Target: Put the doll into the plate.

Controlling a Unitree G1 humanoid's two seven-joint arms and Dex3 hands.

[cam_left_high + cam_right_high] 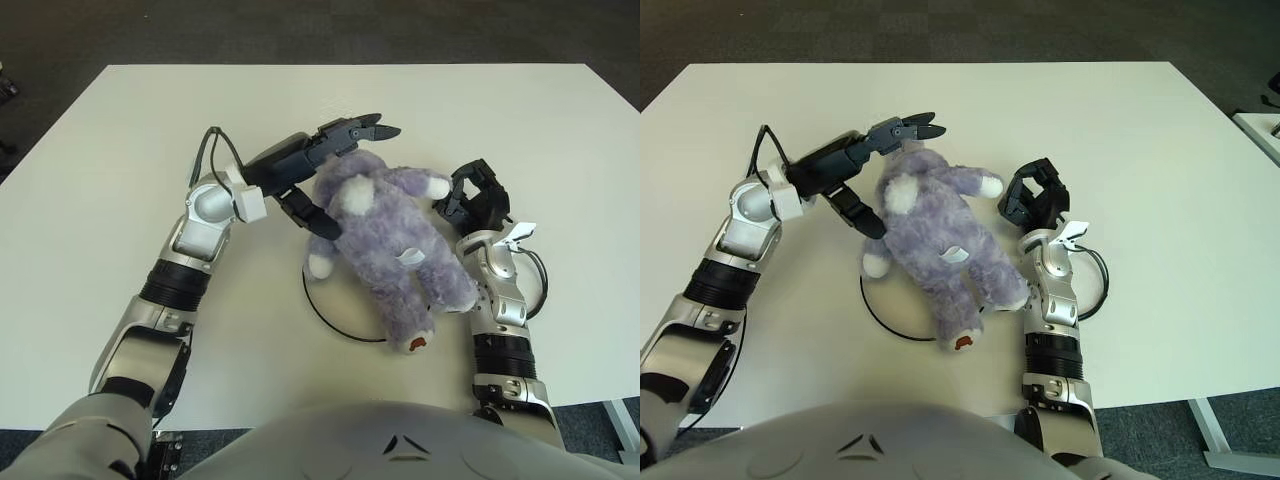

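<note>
A purple plush doll point(390, 240) lies face down across a flat white plate with a thin black rim point(313, 302), covering most of it. My left hand point(335, 170) reaches in from the left and is spread around the doll's head. Its fingers point(360, 130) lie straight along the top of the head and its thumb point(310, 215) is against the doll's side. My right hand point(478, 195) shows just right of the doll's outstretched arm, fingers curled and holding nothing.
The white table point(120, 180) extends well to the left, right and back. A black cable loop point(543, 285) hangs by my right wrist. Dark floor lies beyond the far table edge.
</note>
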